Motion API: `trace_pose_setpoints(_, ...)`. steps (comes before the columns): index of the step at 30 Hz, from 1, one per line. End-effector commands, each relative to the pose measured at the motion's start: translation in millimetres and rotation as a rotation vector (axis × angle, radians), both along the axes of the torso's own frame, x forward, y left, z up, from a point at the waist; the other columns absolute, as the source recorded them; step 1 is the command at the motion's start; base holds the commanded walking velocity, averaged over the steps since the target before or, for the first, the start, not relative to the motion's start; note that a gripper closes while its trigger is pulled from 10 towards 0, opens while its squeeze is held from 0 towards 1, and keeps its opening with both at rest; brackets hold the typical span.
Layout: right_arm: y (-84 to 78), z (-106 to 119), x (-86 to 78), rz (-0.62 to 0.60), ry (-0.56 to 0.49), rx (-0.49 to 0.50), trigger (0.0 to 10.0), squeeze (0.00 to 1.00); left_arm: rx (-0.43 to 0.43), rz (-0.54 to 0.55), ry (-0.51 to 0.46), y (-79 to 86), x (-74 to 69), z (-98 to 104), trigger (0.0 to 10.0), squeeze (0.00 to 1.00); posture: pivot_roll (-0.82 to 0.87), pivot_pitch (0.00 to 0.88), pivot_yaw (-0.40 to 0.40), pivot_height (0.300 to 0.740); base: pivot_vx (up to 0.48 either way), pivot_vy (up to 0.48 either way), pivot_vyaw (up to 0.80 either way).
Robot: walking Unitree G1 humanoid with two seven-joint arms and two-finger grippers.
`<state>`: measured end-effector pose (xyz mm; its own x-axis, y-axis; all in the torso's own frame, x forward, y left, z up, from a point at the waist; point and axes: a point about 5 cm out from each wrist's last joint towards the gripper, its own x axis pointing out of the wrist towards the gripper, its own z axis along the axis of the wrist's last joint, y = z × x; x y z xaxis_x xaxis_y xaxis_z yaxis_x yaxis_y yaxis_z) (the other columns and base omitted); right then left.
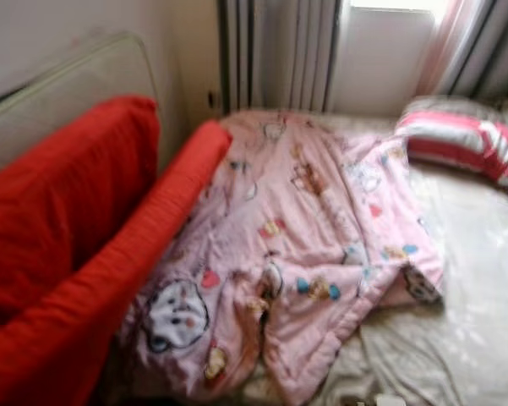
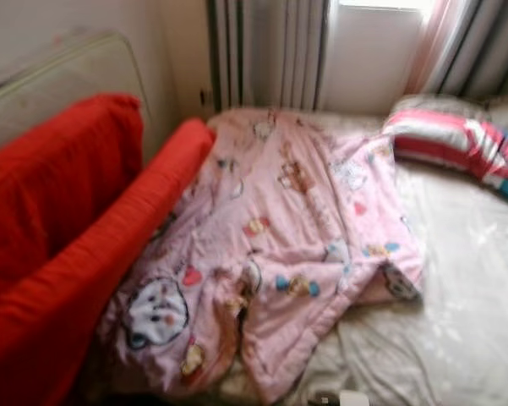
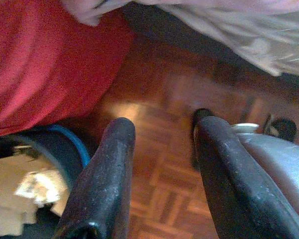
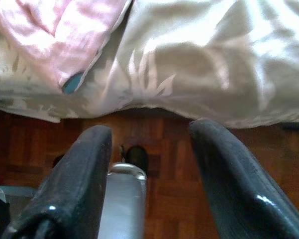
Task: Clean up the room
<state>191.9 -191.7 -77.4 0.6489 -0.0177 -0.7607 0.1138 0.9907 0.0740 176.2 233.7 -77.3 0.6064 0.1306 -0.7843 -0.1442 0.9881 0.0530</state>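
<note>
The pink cartoon-print quilt (image 1: 296,245) lies crumpled mid-frame on the pale bedsheet (image 1: 465,321), its left edge against a red bolster (image 1: 127,271). It probably wants spreading flat — best grasped at a corner, not the bunched middle. Left gripper (image 3: 159,174) and right gripper (image 4: 149,174) hang with fingers apart, empty, over parquet floor (image 3: 159,99). Blur hides the quilt's lower edge — and a striped pillow (image 1: 465,139) is cut off upper right.

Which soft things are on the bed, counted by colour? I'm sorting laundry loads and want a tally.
Red: 2, the cushion and the bolster
Pink: 1, the blanket
Pink and white striped: 1, the pillow
Cream: 1, the sheet
Total: 5
</note>
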Motion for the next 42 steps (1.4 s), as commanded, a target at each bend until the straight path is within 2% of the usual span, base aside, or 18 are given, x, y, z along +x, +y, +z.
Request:
trace_pose_setpoints(1, -0.3, -4, -7.1, -0.012, 0.022, 0.003, 10.0, 0.0, -0.011, 0.007, 0.036, 0.4, -11.9, -5, 10.0, 0.0, -0.04, 0.173, 0.013, 0.74, 0.0, 0.0, 0.0)
trace_pose_setpoints(4, 0.1, -3, -5.6, -0.012, 0.017, 0.004, 10.0, 0.0, -0.012, 0.007, 0.032, 0.1, -11.3, -5, 10.0, 0.0, -0.04, 0.175, 0.012, 0.74, 0.0, 0.0, 0.0)
trace_pose_setpoints(8, -0.6, -2, -4.2, -0.013, 0.008, 0.006, 10.0, 0.0, -0.028, 0.015, -0.013, -5.3, 1.6, -1, 10.0, 0.0, -0.04, 0.18, 0.009, 0.74, 0.0, 0.0, 0.0)
trace_pose_setpoints(12, -1.4, -2, -3.9, -0.011, 0.006, 0.005, 10.0, 0.0, -0.034, 0.013, -0.024, -9.2, 7.7, 1, 10.0, 0.0, -0.04, 0.184, 0.01, 0.74, 0.0, 0.0, 0.0)
trace_pose_setpoints(20, -2.1, -2, -4.3, -0.011, 0.009, 0.001, 10.0, 0.0, -0.042, 0.01, -0.017, -9.9, 5.0, 0, 10.0, 0.0, -0.04, 0.187, 0.009, 0.74, 0.0, 0.0, 0.0)
trace_pose_setpoints(28, -8.0, 0, -1.8, 0.006, 0.0, -0.028, 10.0, 0.0, -0.071, 0.018, -0.011, -26.1, 0.8, -5, 10.0, 0.0, -0.05, 0.18, -0.016, 0.74, 0.0, 0.0, 0.0)
trace_pose_setpoints(31, -9.1, 3, 2.5, 0.021, -0.019, -0.035, 10.0, 0.0, -0.077, 0.024, -0.012, -27.1, 0.6, -6, 10.0, 0.0, -0.05, 0.183, -0.02, 0.74, 0.0, 0.0, 0.27)
trace_pose_setpoints(38, -8.6, 5, 5.7, 0.018, -0.028, -0.028, 10.0, 0.0, -0.074, 0.028, -0.014, -27.0, 3.8, -4, 10.0, 0.0, -0.05, 0.191, -0.019, 0.74, 0.0, 0.0, 0.55)
trace_pose_setpoints(42, -8.6, 10, 13.2, 0.013, -0.074, -0.028, 10.0, 0.0, -0.059, 0.02, -0.075, -19.8, 13.8, 3, 10.0, 0.0, -0.05, 0.198, -0.017, 0.74, 0.0, 0.0, 0.0)
